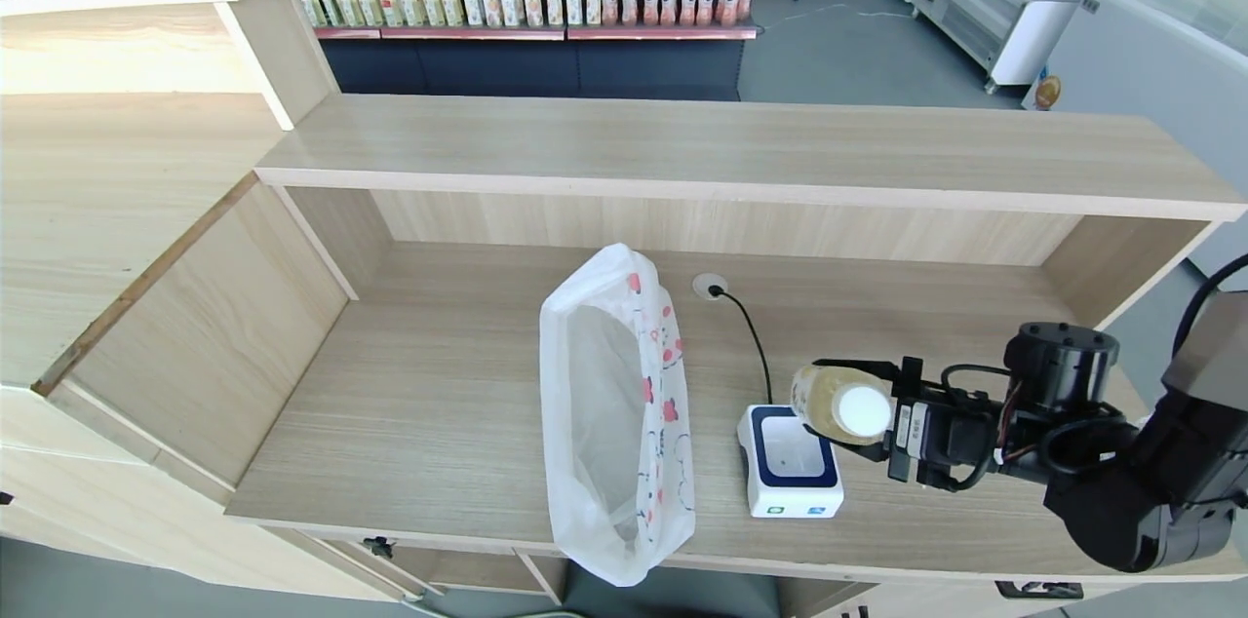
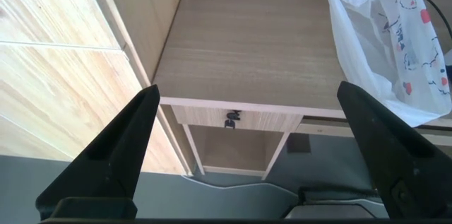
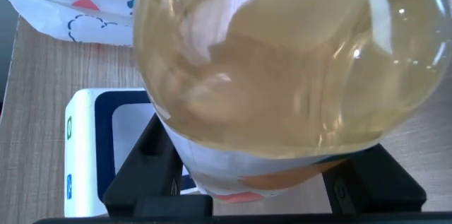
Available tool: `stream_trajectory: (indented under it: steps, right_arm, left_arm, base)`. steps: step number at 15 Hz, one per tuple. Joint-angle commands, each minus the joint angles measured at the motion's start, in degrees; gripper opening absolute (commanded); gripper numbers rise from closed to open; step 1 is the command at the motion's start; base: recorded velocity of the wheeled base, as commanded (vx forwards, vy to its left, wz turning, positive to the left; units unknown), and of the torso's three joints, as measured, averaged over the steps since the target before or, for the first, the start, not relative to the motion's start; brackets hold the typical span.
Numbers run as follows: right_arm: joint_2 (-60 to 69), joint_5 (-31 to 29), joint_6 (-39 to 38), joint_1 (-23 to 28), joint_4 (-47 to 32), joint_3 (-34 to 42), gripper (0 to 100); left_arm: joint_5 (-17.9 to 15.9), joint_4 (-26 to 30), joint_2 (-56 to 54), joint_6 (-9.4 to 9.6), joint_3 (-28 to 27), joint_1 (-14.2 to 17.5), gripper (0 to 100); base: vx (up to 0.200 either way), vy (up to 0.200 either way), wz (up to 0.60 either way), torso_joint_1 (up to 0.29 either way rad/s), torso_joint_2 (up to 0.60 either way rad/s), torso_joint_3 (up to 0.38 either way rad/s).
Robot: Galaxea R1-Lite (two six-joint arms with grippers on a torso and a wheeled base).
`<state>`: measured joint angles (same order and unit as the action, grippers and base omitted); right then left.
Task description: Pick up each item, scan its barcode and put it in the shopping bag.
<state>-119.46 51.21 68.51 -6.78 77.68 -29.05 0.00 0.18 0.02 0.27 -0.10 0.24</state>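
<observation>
The right gripper (image 1: 844,409) is clamped on a bottle (image 1: 840,404) of pale yellow drink, lying sideways with its white cap toward the robot. The bottle hangs just above the scanner (image 1: 790,462), over its 1 o'clock corner. In the right wrist view the label band sits between the jaws, above the scanner's dark window. The bag (image 1: 614,413) stands at the scanner's 9 o'clock, just beside it, mouth open upward. A black cable (image 1: 751,335) runs from the scanner toward 12 o'clock.

The left gripper (image 2: 244,153) hovers off the counter's (image 1: 439,404) near edge, at the bag's 8 o'clock, with its fingers spread wide and nothing between them.

The bottle looks full, so probably fairly heavy for its size, stiff-walled, smooth and round. It could twist or slide in a light hold. The labelled mid-body seems the best place to grip. The bag is thin and floppy, so its rim would likely fold in if the bottle brushes it.
</observation>
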Motion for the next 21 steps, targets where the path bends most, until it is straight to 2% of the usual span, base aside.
stream_trajectory:
  steps: [1, 8, 11, 21]
  right_arm:
    - [-2.7, 0.9, 0.7, 0.1, 0.0, -0.7, 0]
    - [-6.7, 1.6, 1.9, -0.3, 0.9, -4.3, 0]
    - [-8.7, 1.7, 1.7, -1.1, 4.1, -4.5, 0]
    - [-9.3, 1.8, 1.4, -1.6, 4.7, -4.9, 0]
  left_arm:
    - [0.0, 0.0, 0.0, 0.0, 0.0, 0.0, 100]
    - [0.0, 0.0, 0.0, 0.0, 0.0, 0.0, 100]
    - [0.0, 0.0, 0.0, 0.0, 0.0, 0.0, 100]
    - [0.0, 0.0, 0.0, 0.0, 0.0, 0.0, 100]
  base:
    - [0.0, 0.0, 0.0, 0.0, 0.0, 0.0]
    - [0.0, 0.0, 0.0, 0.0, 0.0, 0.0]
    - [0.0, 0.0, 0.0, 0.0, 0.0, 0.0]
    - [0.0, 0.0, 0.0, 0.0, 0.0, 0.0]
